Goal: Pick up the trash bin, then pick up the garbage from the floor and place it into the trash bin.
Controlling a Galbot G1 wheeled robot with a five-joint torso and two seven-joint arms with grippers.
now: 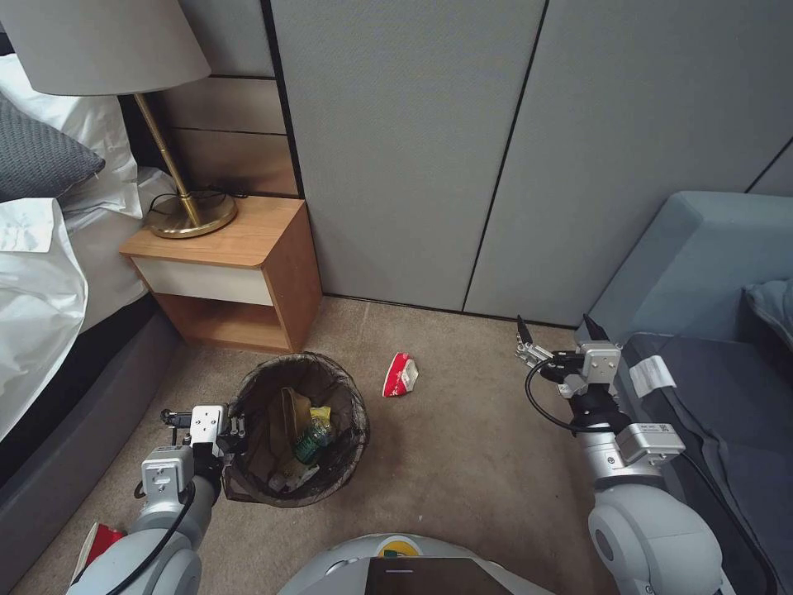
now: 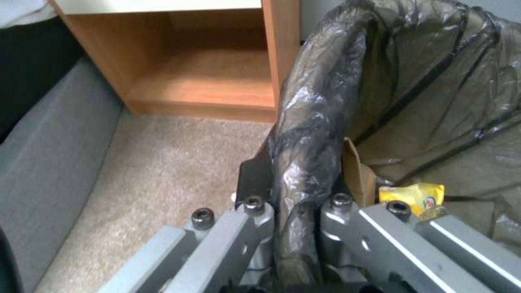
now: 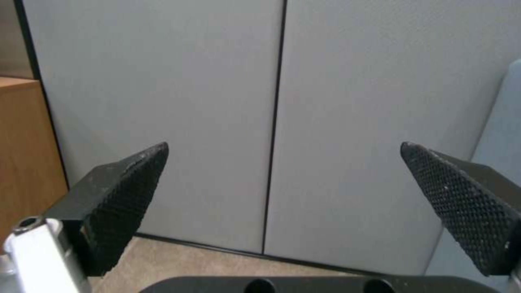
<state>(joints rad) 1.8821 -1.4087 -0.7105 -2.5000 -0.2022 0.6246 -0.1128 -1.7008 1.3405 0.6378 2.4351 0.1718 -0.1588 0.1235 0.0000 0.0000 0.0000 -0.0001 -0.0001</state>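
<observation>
The left hand (image 1: 235,430) is clamped on the rim of the trash bin (image 1: 297,430), its two fingers pinching the dark bag folded over the edge; the left wrist view shows the crumpled liner (image 2: 309,134) squeezed between them. The bin sits low in front of the robot, just off the nightstand (image 1: 239,273), and whether its base rests on the floor (image 1: 462,463) or hangs slightly above it is hard to tell from the head view. Inside it lie a brown paper bag (image 1: 289,413), a yellow wrapper (image 2: 412,195) and a small green bottle (image 1: 310,445).

So the bin step looks done and the collecting step is in hand. A crushed red-and-white cup (image 1: 401,374) lies on the carpet between the bin and the right hand (image 1: 562,330), apart from both. That hand hovers near the sofa (image 1: 702,273), fingers spread wide with nothing between them, facing the grey wall panels (image 3: 271,122) (not the floor).

The next move, I judge, calls for the right hand to tip downward and travel left to the cup, closing across its flattened body, while the left keeps the bin steady. Another red piece (image 1: 97,544) lies by the left arm at the picture's edge.
</observation>
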